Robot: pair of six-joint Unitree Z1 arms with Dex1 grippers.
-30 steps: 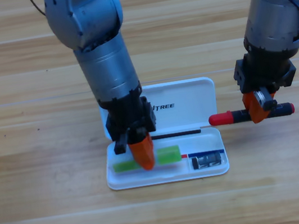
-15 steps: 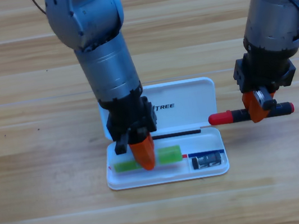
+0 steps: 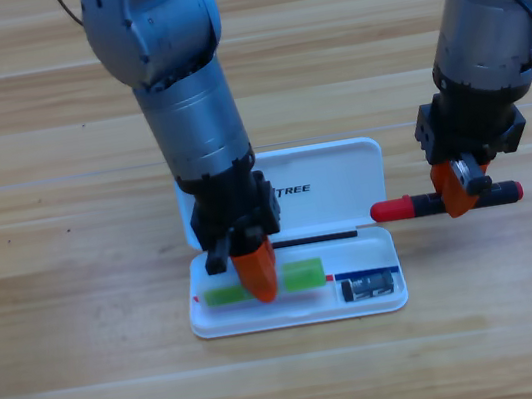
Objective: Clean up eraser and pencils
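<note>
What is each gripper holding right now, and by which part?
The right gripper grips the black pencil with the red cap near its middle, beside the white case. The left gripper holds the green pencil mid-length, over the case.

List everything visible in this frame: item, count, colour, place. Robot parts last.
case: one, white, open, table centre.
green pencil: one, light green, held by the left gripper over the case's tray, left part.
eraser: one, dark grey, tray's right compartment.
red-capped pencil: one, black with red cap, level, right of the case.
table: one, wooden.
left end effector: orange jaws, holding the green pencil over the tray.
right end effector: orange jaws, gripping the red-capped pencil.
</note>
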